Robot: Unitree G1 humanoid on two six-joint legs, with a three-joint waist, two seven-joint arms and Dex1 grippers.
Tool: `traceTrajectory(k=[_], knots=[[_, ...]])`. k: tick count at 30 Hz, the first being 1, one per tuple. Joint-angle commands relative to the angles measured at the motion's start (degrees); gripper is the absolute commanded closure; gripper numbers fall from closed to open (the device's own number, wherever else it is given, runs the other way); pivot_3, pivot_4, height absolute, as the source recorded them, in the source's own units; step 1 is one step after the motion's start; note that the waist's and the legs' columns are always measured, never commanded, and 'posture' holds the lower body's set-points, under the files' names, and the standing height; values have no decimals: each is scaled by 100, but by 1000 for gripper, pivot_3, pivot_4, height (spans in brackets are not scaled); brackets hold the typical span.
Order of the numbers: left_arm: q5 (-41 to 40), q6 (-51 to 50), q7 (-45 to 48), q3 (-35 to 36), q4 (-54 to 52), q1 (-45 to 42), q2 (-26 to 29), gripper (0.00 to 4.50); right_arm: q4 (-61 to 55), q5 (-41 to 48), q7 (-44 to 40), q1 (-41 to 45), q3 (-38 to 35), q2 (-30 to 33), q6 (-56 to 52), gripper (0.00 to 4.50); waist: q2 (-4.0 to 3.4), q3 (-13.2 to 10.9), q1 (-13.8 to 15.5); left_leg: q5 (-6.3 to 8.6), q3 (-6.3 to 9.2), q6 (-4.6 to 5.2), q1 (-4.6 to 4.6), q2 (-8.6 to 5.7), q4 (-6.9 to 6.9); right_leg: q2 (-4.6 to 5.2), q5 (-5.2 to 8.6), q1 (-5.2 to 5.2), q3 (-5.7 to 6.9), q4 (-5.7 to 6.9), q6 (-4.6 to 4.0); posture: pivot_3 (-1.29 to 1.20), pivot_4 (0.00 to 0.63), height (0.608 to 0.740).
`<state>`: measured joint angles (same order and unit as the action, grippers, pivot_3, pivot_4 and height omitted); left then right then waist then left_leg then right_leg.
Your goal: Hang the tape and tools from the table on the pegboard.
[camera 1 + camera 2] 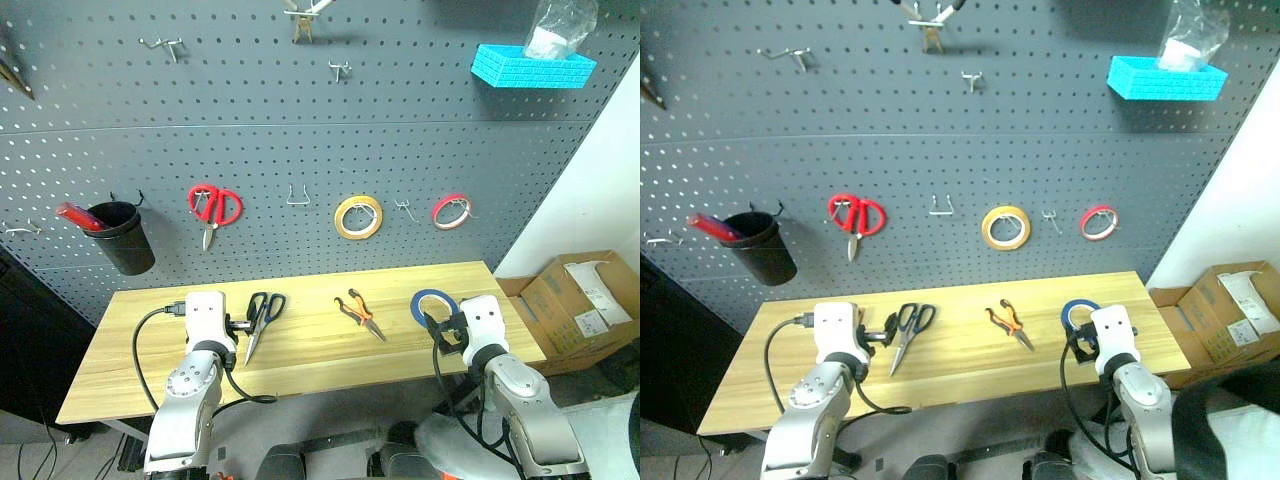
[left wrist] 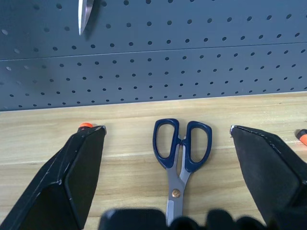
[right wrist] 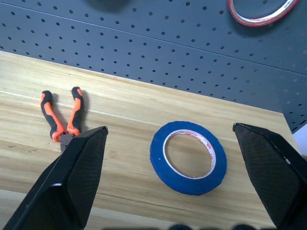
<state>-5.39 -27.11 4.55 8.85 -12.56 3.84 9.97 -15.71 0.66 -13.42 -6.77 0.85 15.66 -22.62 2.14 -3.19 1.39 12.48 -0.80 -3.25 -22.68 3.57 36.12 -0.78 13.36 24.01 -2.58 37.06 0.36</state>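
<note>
On the light wood table (image 1: pixel 300 355), the dark-blue-handled scissors (image 2: pixel 181 146) lie with handles toward the pegboard (image 1: pixel 300 120). My left gripper (image 2: pixel 165 128) is open just in front of them, one finger on each side. A small orange end (image 2: pixel 86 125) peeks past one left finger. The orange-and-black pliers (image 1: pixel 358 312) lie mid-table. The blue tape (image 3: pixel 188 156) lies flat toward the table's right end. My right gripper (image 3: pixel 170 127) is open and low in front of it, holding nothing.
Red-handled scissors (image 1: pixel 213 208), a yellow roll (image 1: pixel 358 217) and a red roll (image 1: pixel 452 211) hang on the pegboard. Bare hooks (image 1: pixel 297 195) sit between them. A black cup (image 1: pixel 122 237) hangs at left, a blue basket (image 1: pixel 532 65) at top right. Cardboard boxes (image 1: pixel 580 305) stand to the table's right.
</note>
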Motion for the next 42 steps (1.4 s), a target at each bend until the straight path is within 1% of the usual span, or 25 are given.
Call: traceTrajectory(k=[1,7,13,17,19,22,25,28,30,34,35,36,38,42], knots=[[4,63,-5,31,-136,-75,35,33,-181,-48,59,-12,-51,3,161,0,0,0,0,0,0,0,0,0,0,0,0,0,0,0,0,130,40,740],[52,87,-43,34,-142,-44,39,33,-263,46,-48,-38,22,-91,136,0,-2,-3,-2,0,0,0,0,0,0,0,0,0,-1,0,0,131,49,740],[42,20,-22,6,-180,-75,31,33,-262,-87,29,-60,20,-41,104,0,-7,-13,-3,0,1,0,1,0,0,0,1,0,-1,-1,-1,132,64,740],[-93,-36,176,70,35,-563,184,33,-258,-4,-63,59,-103,67,-98,0,-9,-54,6,0,4,0,1,0,0,0,1,1,1,0,-1,127,81,740],[-244,-118,418,22,186,-1001,274,33,-206,14,-159,222,-116,177,-193,0,-19,-81,6,0,10,0,0,-3,0,-1,1,1,2,0,-1,127,93,740],[-586,-345,843,-112,371,-1568,265,33,-164,125,-280,506,-174,287,-399,0,-23,-182,-1,-2,15,3,1,-9,4,-2,0,-2,0,0,-1,119,116,740],[-875,-517,1413,-550,796,-2226,38,33,31,224,-521,909,-117,427,-599,0,-25,-235,-6,-7,15,10,2,-12,5,-3,0,-10,-5,0,0,109,134,740],[-1040,-703,1778,-901,1145,-2586,-192,33,210,273,-733,1171,-26,543,-746,0,-25,-313,-8,-7,20,11,0,-15,4,-5,1,-20,-5,-7,3,88,155,740],[-1088,-851,2055,-1292,1538,-2812,-455,33,577,266,-1001,1449,152,654,-760,0,-21,-377,-20,-2,22,19,-5,-15,0,-9,4,-19,-5,-7,18,67,173,740],[-1096,-975,2375,-1716,1880,-2938,-686,33,1077,375,-1383,1769,278,768,-804,0,-32,-515,-62,12,29,43,-10,-15,-2,-13,11,-17,-3,-3,31,48,195,740],[-1081,-1013,2410,-1819,1999,-2945,-770,33,1247,408,-1492,1868,291,790,-805,0,-33,-549,-86,15,32,48,-12,-14,-2,-15,14,-14,-2,1,33,39,213,740],[-1016,-948,2432,-1932,2201,-2962,-867,33,1480,434,-1641,2006,316,815,-771,0,-36,-582,-104,16,36,51,-16,-13,-2,-16,14,-9,-1,2,33,39,213,740],[-966,-879,2456,-2053,2631,-2986,-1080,33,2042,417,-1920,2338,388,890,-625,0,-46,-669,-145,16,38,51,-18,-13,-1,-17,14,-7,0,6,34,33,233,740],[-943,-873,2518,-2113,2898,-2986,-1195,33,3059,252,-2256,2813,507,1020,-92,0,-42,-830,-176,15,37,52,-20,-14,3,-16,13,-5,-2,9,35,38,263,740]])
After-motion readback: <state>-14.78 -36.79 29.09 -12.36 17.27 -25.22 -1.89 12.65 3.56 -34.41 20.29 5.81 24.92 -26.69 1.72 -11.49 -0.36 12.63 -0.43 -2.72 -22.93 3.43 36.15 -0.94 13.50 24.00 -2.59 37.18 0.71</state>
